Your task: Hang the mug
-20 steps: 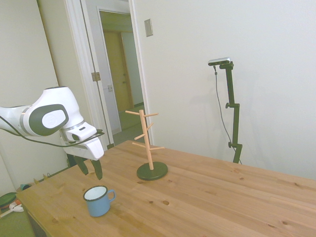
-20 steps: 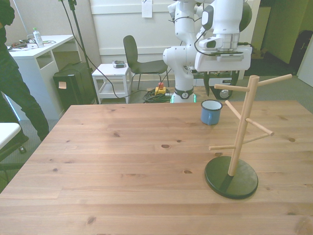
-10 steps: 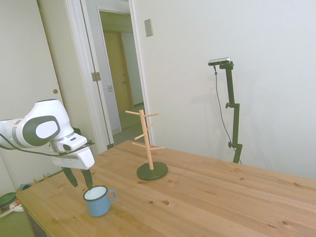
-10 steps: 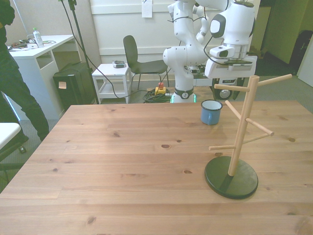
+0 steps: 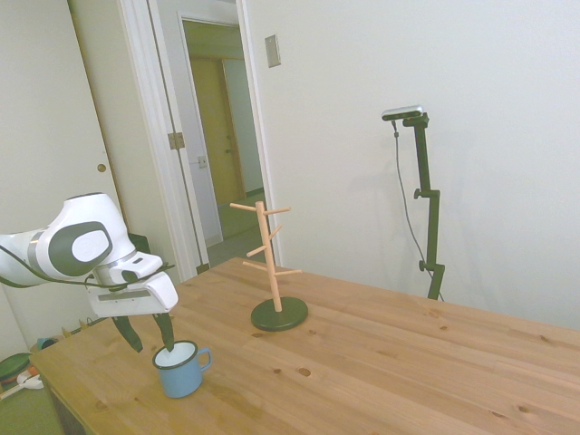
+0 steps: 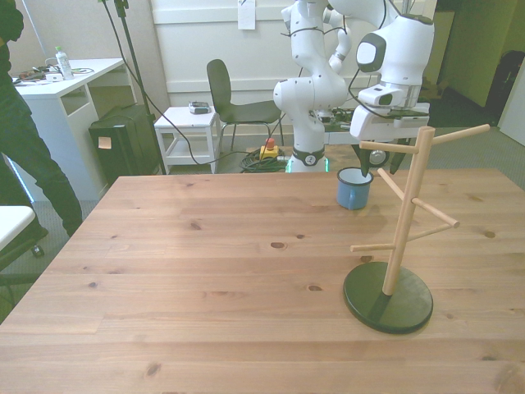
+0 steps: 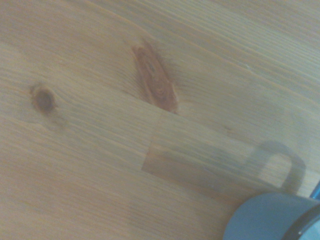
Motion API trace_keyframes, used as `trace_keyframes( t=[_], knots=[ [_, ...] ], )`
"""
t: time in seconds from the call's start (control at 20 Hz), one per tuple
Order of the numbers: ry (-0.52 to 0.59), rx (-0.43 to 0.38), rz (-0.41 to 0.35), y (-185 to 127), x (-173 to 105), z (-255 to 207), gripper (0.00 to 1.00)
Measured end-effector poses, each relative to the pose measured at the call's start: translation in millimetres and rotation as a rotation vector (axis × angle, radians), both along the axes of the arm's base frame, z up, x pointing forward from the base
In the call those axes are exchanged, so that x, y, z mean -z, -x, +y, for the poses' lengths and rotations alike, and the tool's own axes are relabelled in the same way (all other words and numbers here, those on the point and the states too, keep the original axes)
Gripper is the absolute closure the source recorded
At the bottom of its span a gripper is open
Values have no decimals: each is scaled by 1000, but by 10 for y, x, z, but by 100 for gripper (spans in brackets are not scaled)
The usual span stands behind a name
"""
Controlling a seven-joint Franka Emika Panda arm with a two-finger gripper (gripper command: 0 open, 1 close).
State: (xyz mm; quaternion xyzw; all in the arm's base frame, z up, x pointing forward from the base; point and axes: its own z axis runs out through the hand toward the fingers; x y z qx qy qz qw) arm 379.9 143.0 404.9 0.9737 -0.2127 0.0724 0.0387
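Simply a light-blue, white-lined mug (image 5: 180, 368).

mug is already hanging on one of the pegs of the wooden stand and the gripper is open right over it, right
Not quite. The mug is not hanging: it stands upright on the table, apart from the wooden peg stand, whose pegs are all bare, as the side view shows. The rest holds: the gripper is open right over the mug, one finger at its rim.
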Motion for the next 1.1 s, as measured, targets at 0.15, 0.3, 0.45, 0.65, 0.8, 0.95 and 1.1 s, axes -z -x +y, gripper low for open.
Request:
trace_keyframes(
  t=[0.15,0.3,0.45,0.65,0.8,0.95,1.1],
  knots=[
    [1,-24,7,-18,62,18,0],
    [12,-41,8,-20,104,49,0],
    [20,-60,17,-12,153,89,0],
    [26,-105,44,12,251,135,0],
    [32,-118,50,26,277,127,100],
    [41,-124,51,34,289,119,100],
    [42,-123,51,34,290,112,100]
  ],
)
